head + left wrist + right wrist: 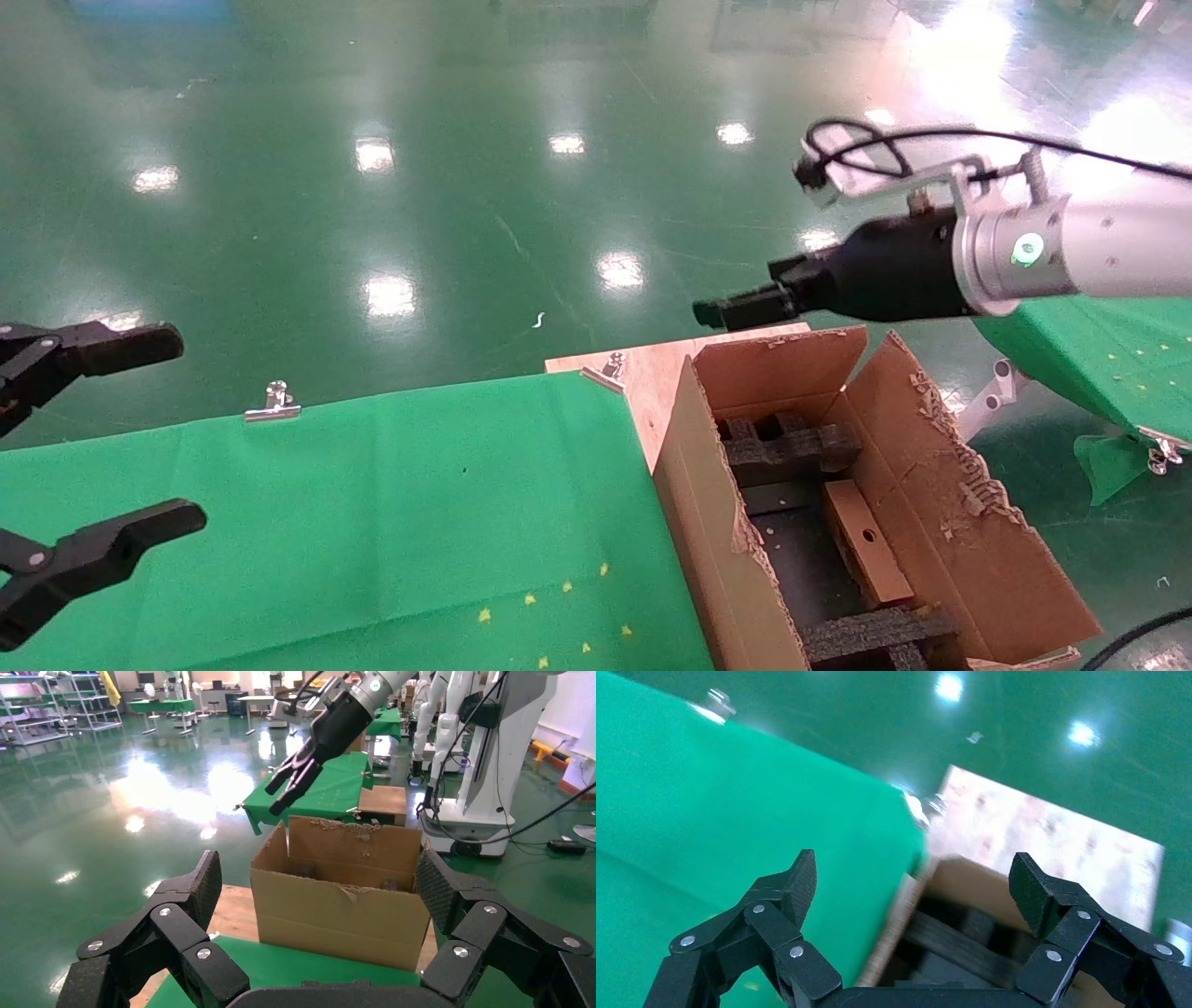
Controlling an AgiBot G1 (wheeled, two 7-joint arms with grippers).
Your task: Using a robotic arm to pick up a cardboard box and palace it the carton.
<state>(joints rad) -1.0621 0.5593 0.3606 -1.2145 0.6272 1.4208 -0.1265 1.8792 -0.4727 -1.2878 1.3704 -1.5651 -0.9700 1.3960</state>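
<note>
The carton point(941, 522) stands open beside the green table, with ragged flaps and black foam inserts point(792, 447) inside. The small cardboard box point(866, 545) lies inside it against the right wall, its round hole facing up. The robotic arm point(1071, 247), my right one, reaches over the carton's far end. Its gripper point(722, 312) is open and empty, hanging above the carton's rim point(961, 874) and foam point(961, 938); the same right gripper point(916, 881) shows nothing between its fingers. My left gripper point(149, 438) stays open at the table's left side, facing the carton point(337, 903).
A green cloth covers the table point(372, 503), held by metal clips point(272, 403). A wooden board point(643, 373) lies under the carton. Another green-covered table point(1108, 354) stands to the right. Other robots point(492, 755) stand farther back on the green floor.
</note>
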